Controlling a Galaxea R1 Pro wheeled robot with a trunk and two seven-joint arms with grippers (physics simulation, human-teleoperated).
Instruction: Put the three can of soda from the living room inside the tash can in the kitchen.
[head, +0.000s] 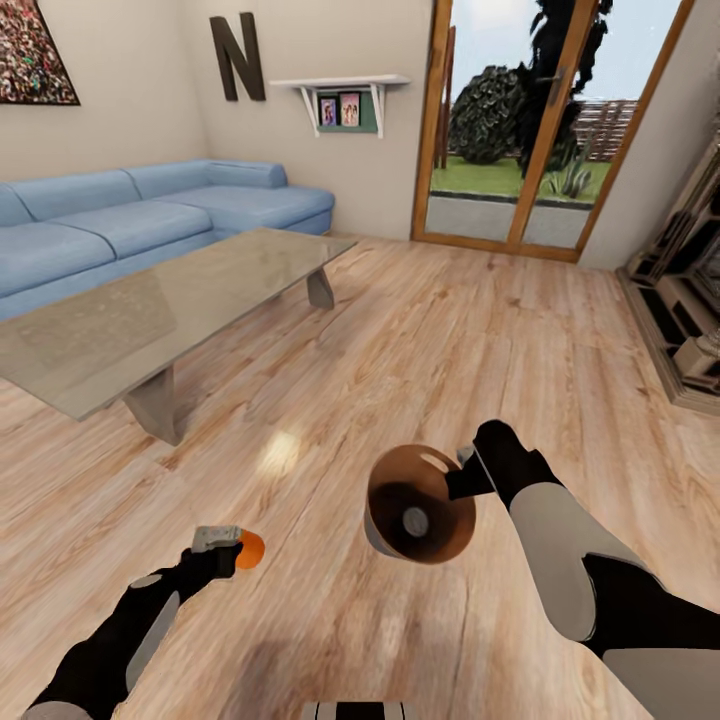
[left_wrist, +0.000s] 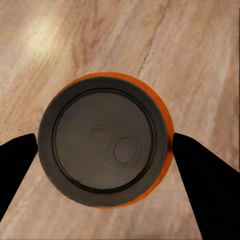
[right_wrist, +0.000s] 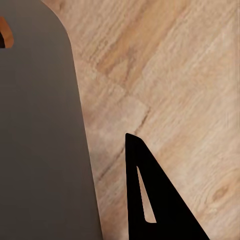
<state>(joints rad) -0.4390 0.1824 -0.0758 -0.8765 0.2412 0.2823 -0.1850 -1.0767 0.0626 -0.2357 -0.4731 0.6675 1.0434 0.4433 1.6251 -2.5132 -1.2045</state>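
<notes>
An orange can of soda (head: 249, 550) with a grey top (left_wrist: 105, 145) sits between the fingers of my left gripper (head: 236, 548), held just above the plank floor at the lower left. The fingers (left_wrist: 200, 175) press on both its sides. My right gripper (head: 462, 472) is shut on the rim of the tash can (head: 420, 515), which is lifted and tilted so its glossy brown inside faces the head camera. Another grey-topped can of soda (head: 415, 520) rests inside it. In the right wrist view the bin's grey outer wall (right_wrist: 40, 130) lies beside one finger (right_wrist: 150, 200).
A glass-topped low table (head: 150, 320) stands to the front left, with the blue corner sofa (head: 150, 215) behind it. Glass doors (head: 530, 130) are ahead. A fireplace stands at the right wall. Wood floor (head: 420, 330) stretches between them.
</notes>
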